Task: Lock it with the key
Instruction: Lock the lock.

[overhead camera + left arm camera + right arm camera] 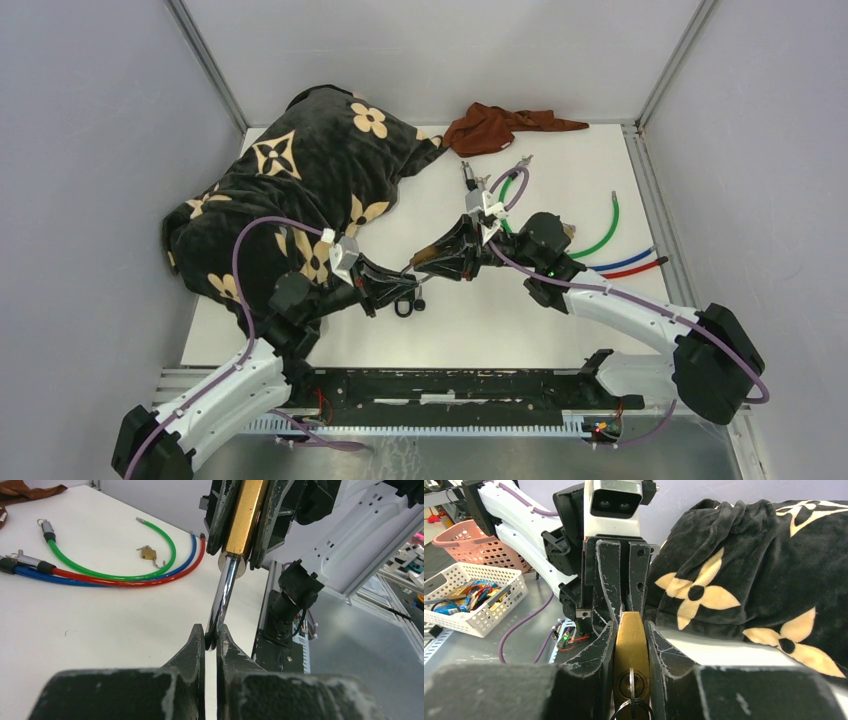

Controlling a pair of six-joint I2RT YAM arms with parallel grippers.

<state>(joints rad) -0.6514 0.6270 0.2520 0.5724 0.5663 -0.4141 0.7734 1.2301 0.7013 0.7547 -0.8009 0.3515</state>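
My right gripper (630, 630) is shut on the brass padlock (630, 652), gripping its body on both flat sides. A key (630, 686) with a ring stands in the keyhole at the lock's near end. My left gripper (211, 636) is shut on the tip of the chrome shackle (223, 592), which comes out of the brass body (243, 520). In the top view the two grippers meet over the table's middle, left gripper (400, 285) and right gripper (445, 260), with the padlock (424, 256) between them and small dark things lying on the table below.
A black blanket with beige flowers (300, 180) lies at the back left. A brown cloth (500, 127) is at the back. Green (605, 232), blue and red cables lie at the right, with a small padlock (147, 553) among them. Baskets (474, 600) stand off the table.
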